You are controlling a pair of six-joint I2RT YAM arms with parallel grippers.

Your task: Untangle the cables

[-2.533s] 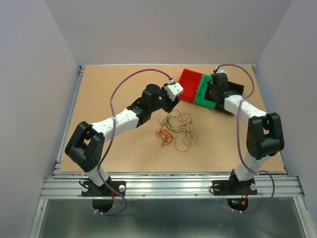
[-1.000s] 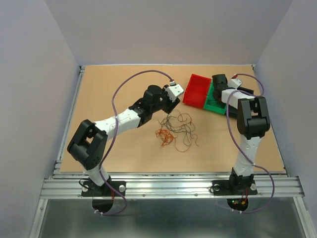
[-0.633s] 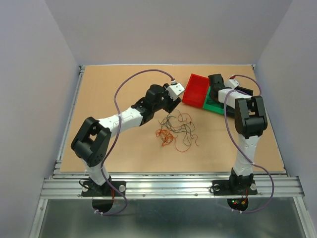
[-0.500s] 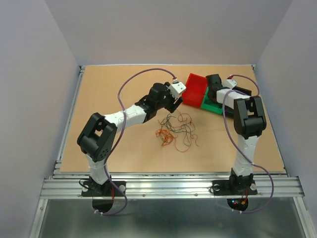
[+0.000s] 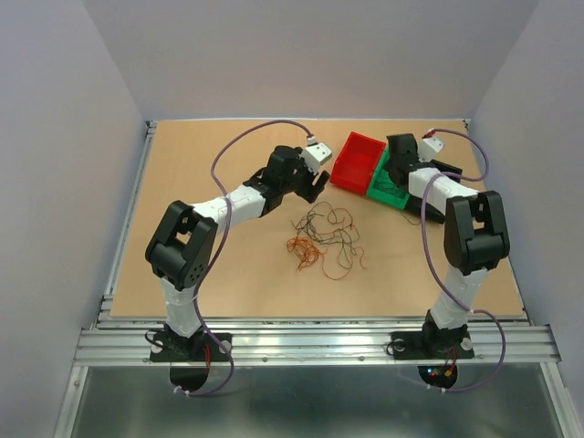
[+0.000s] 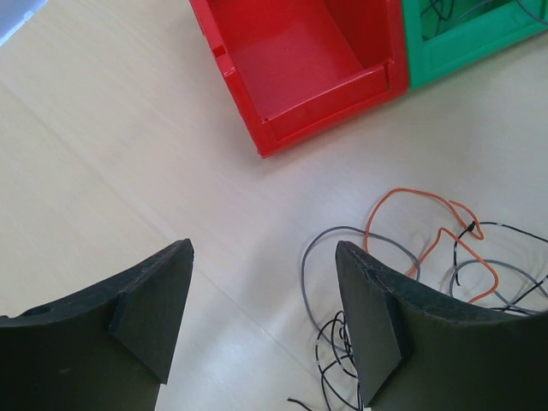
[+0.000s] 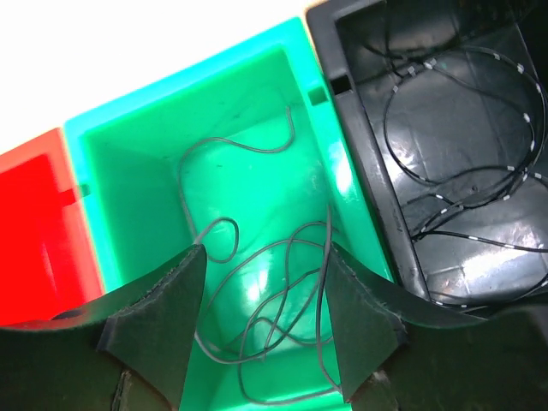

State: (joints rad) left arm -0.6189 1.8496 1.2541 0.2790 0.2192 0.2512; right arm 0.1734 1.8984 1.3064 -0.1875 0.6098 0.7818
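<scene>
The right claw (image 7: 263, 257), clamped shut a few seconds ago, now stands spread wide over the green bin (image 7: 197, 77) with nothing between its fingers. Grey strands (image 7: 257, 151) lie loose on the bin floor beneath it, so I take it one more has just been dropped there. The black bin (image 7: 360, 154) beside it holds dark wires too, while the red bin (image 6: 325, 116) is bare. The left claw (image 6: 264, 257) has opened further and come down beside the red bin; it grips nothing. The rest of the cables (image 5: 324, 239) sit on the table (image 5: 182, 164) just below it, orange and dark loops still crossing. One piece sorted, I'd say, but most of the knot is left to pull apart.
</scene>
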